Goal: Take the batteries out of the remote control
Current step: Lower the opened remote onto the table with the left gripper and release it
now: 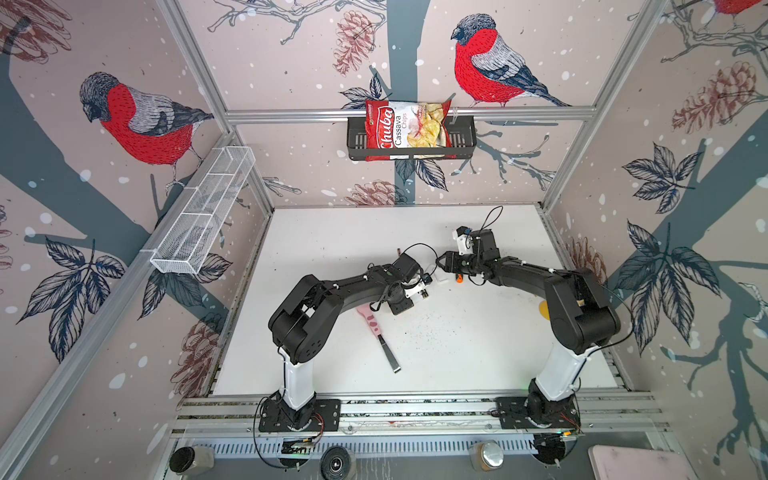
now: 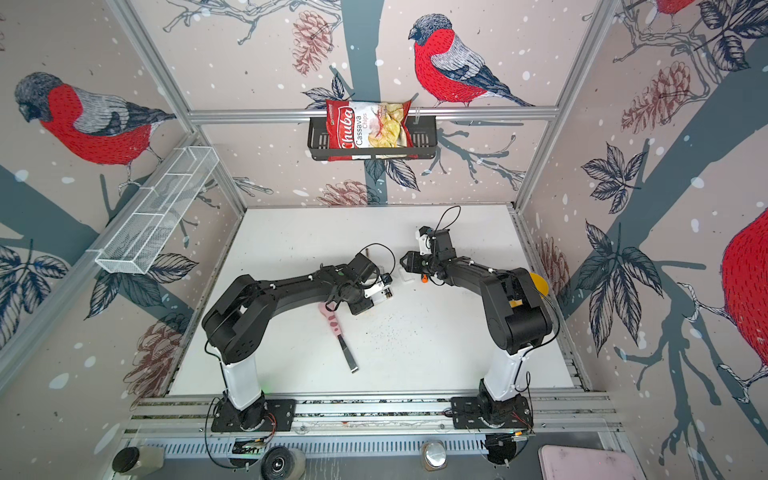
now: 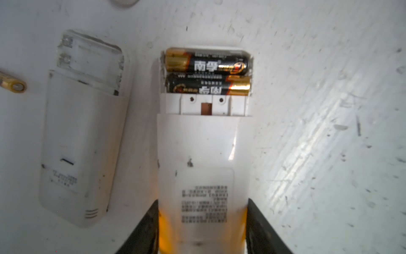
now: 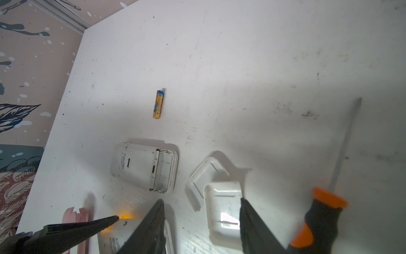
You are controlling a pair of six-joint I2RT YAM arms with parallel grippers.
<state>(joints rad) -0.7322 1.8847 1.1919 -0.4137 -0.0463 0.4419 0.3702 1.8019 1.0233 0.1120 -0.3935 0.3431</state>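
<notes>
A scuffed white counter (image 1: 332, 249), dotted with dark specks, forms the floor of a booth framed in aluminium rails. All 3 walls carry wallpaper of red-breasted birds, pine cones and leaves. On the far wall hangs 1 black basket (image 1: 465, 137) holding 1 bag of cassava chips (image 1: 407, 124). On the left wall hangs 1 white wire basket (image 1: 203, 212).

In both top views the 2 arms hide most of what lies at the middle of the counter. 1 yellow disc (image 1: 543, 309) at the right is half covered by the right arm, and what it is cannot be told. 1 pink-handled tool (image 1: 376, 328) lies left of middle, its handle end under the left arm. In the left wrist view the 1 loose battery (image 3: 13, 84) is cut off at the edge, with only a gold end showing. The right wrist view shows it whole, toward the far side and apart from everything else.

There are 2 remotes. The left hand (image 3: 203, 200) clamps the remote control (image 3: 197, 143) from both sides near the middle of the counter. Its compartment is uncovered, and the 2 batteries (image 3: 208, 64) lie in it side by side with their gold ends opposed. The second remote (image 4: 140, 167) lies just beside it, its compartment empty. That makes 3 batteries in all.

2 white covers (image 4: 224, 211) lie one partly over the other. The right hand (image 4: 201, 200) stands spread around the upper one, with 1 finger clear of it. 1 screwdriver (image 4: 325, 211) lies beside them.
</notes>
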